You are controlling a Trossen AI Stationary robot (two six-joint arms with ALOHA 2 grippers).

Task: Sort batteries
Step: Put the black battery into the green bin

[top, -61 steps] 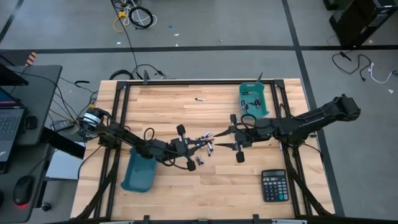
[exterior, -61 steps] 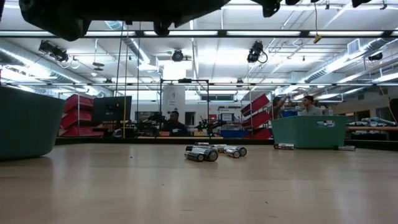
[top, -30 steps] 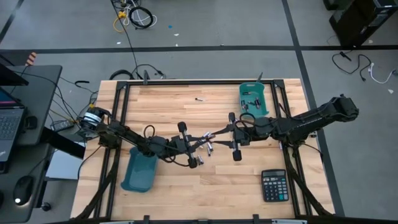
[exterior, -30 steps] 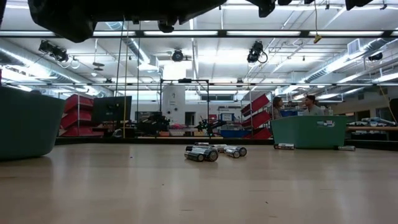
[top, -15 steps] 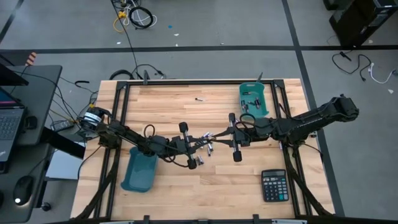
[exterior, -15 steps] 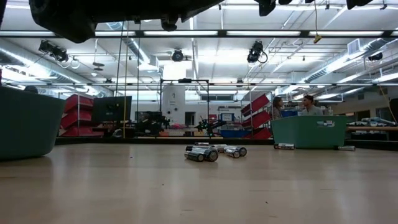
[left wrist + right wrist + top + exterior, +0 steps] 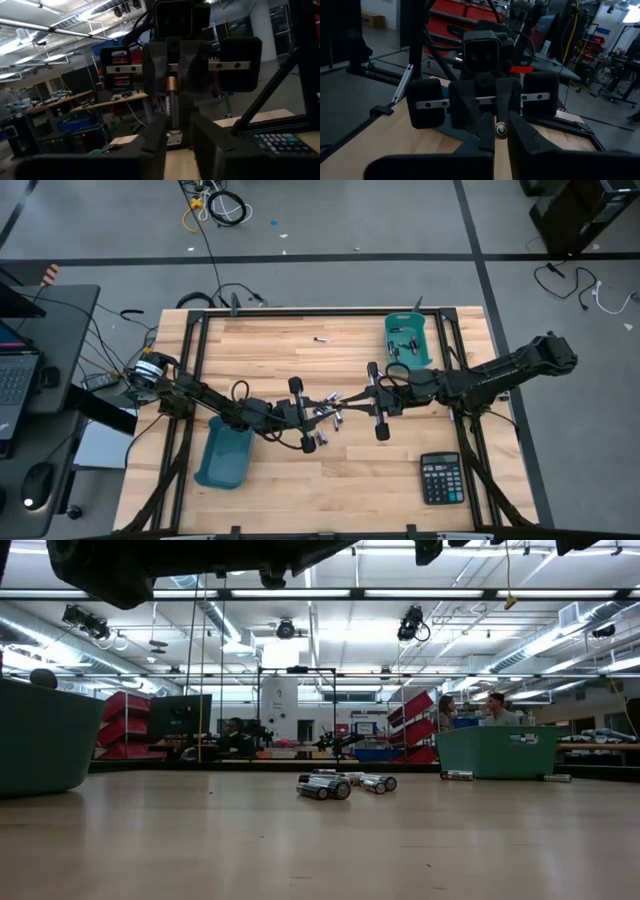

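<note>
Battery | mid-bench, above the cell pile; long axis along the line between both arms | right gripper: jaws clamped on one end | left gripper: jaws loosely flank the other end

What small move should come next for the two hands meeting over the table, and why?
Probably the left hand should draw straight back: its fingers stand apart around the battery, while the right hand is shut on it, so the right hand seems ready to carry it off.
</note>
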